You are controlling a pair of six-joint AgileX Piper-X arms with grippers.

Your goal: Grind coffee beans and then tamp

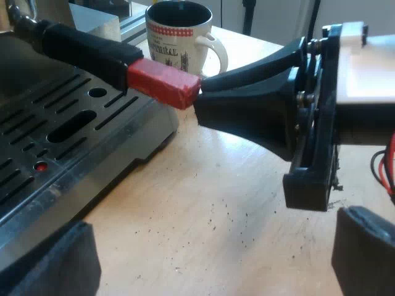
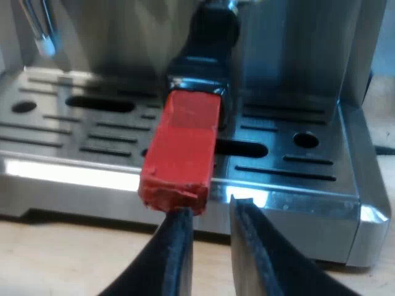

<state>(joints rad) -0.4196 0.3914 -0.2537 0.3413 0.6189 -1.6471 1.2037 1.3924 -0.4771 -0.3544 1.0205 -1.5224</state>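
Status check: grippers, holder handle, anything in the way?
Left gripper open wide, holding nothing. Right gripper at handle's red end, fingers slightly apart, not yet around it. Mug stands apart, nothing between.

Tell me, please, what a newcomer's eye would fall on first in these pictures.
The handle's red end stands out at once, jutting from the espresso machine over its slotted drip tray. The right hand sits right at that red tip, its fingers a little apart and not around it. Past the handle, a mug stands on the wooden table, which is dotted with dark specks.
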